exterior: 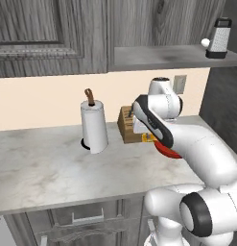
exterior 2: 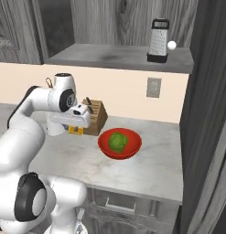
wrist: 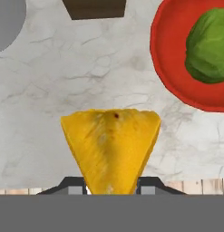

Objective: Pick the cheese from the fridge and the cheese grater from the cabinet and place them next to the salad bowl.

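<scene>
Hand view is showing you the cheese (wrist: 111, 147) pinched between the nearly closed fingers of the gripper (wrist: 112, 185), hanging over the marble counter (wrist: 50, 113) just beside the salad bowl (wrist: 170, 59). So you are partway through: the wedge is out of the fridge but not yet set down. The cheese grater (exterior 2: 158, 40) is standing on the cabinet (exterior 2: 110, 57) shelf, near its right end, and you are leaving it for later.

Matt veined marble counter (wrist: 50, 90), glossy red salad bowl (wrist: 168, 59), perforated metal cheese grater (exterior 2: 158, 41).
</scene>
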